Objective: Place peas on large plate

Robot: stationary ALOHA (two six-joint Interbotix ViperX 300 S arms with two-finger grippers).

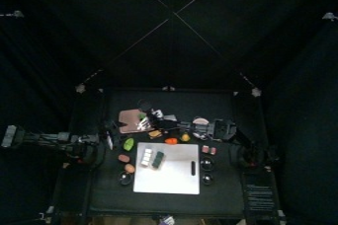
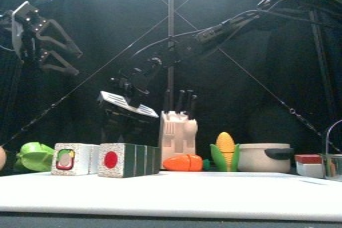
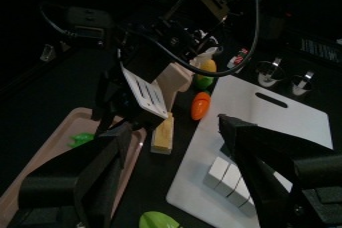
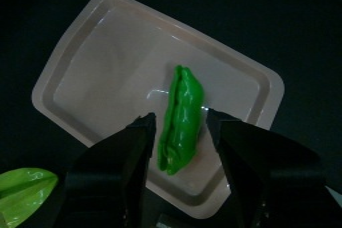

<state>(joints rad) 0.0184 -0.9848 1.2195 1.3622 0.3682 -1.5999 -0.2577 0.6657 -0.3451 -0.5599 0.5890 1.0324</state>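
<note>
A bright green pea pod, the peas [image 4: 181,120], lies on the brownish-pink large plate [image 4: 94,62]. The right gripper [image 4: 185,142] hangs just above, its black jaws spread wide on either side of the pod, not gripping it. The left gripper [image 3: 181,152] rests open to one side above the bench.

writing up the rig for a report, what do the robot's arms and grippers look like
Both arms are black and slender, built of jointed segments with thin black cables looping alongside them. The right gripper ends in two broad, flat, matte black jaws with squared tips. The left gripper has the same blocky black jaws. A small white-striped label or panel sits on the right arm's wrist. No other markings are legible.
</note>
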